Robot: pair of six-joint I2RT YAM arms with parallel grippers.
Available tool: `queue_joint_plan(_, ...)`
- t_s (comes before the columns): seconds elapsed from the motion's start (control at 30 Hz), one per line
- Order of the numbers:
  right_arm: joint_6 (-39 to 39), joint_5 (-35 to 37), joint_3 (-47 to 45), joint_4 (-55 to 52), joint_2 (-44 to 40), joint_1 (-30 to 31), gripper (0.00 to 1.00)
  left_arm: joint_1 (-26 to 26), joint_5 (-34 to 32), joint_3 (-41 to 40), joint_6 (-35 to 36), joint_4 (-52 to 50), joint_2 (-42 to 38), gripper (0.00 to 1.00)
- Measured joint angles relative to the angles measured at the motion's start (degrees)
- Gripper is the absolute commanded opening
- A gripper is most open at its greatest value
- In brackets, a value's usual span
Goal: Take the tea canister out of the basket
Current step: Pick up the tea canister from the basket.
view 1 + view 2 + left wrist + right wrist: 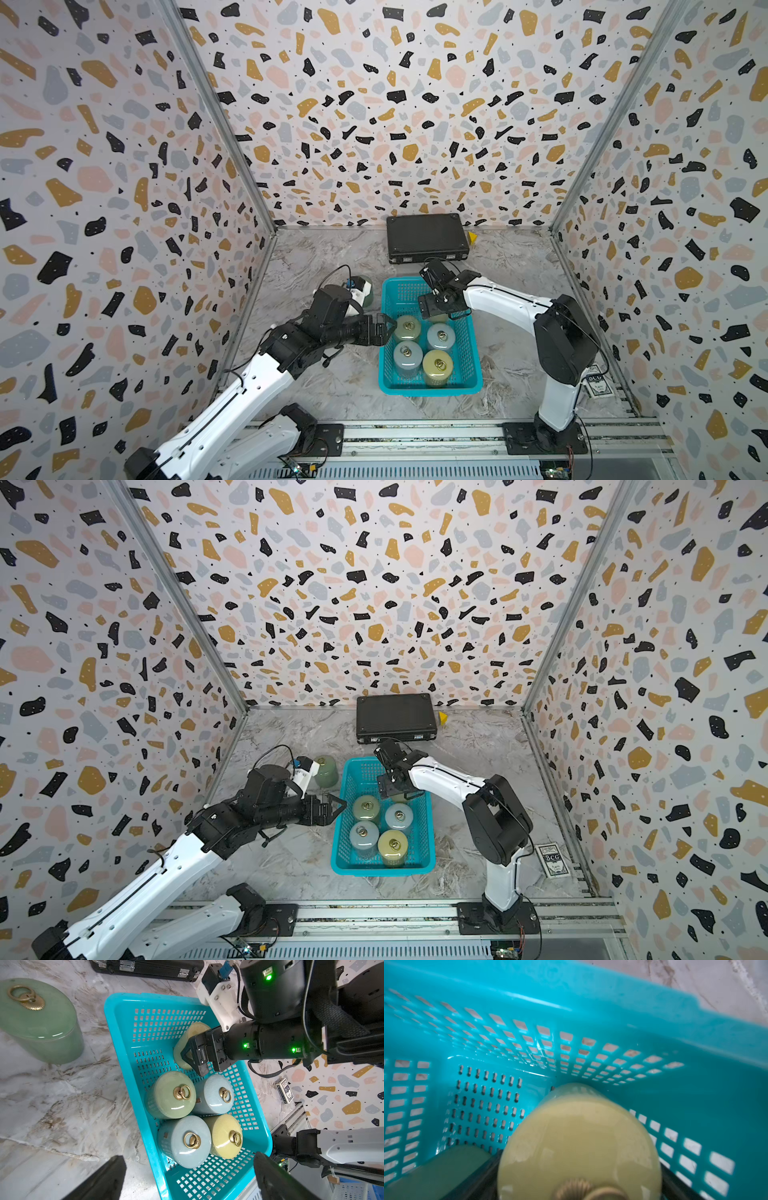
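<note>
Right wrist view: my right pincer (pixel 441 306) straddles the pale yellow tea canister (pixel 579 1136) inside the basket (pixel 612 1001), jaws wide apart, not yet clamped.
Four other canisters (pixel 408 356) crowd its near end, so I reach in from above; my left pincer (pixel 384 328), also apart, waits at the rim. Farther off, a green canister (pixel 325 771) stands on the desk (pixel 291 854).

Five canisters (pixel 407 356) crowd basket (pixel 430 390); far-left corner free.
</note>
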Motion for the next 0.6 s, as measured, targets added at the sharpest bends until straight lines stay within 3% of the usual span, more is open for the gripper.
queue_joint_plan(0.17,-0.1,0.0,0.7,0.7,1.8,-0.1,0.96,0.0,-0.1,0.0,0.0,0.0,0.0,1.0)
queue_joint_plan(0.47,-0.8,-0.9,0.7,0.6,2.4,-0.6,0.79,0.0,-0.1,0.0,0.0,0.0,0.0,1.0)
queue_joint_plan(0.6,-1.2,-1.0,0.7,0.6,2.3,-0.6,0.76,0.0,-0.1,0.0,0.0,0.0,0.0,1.0)
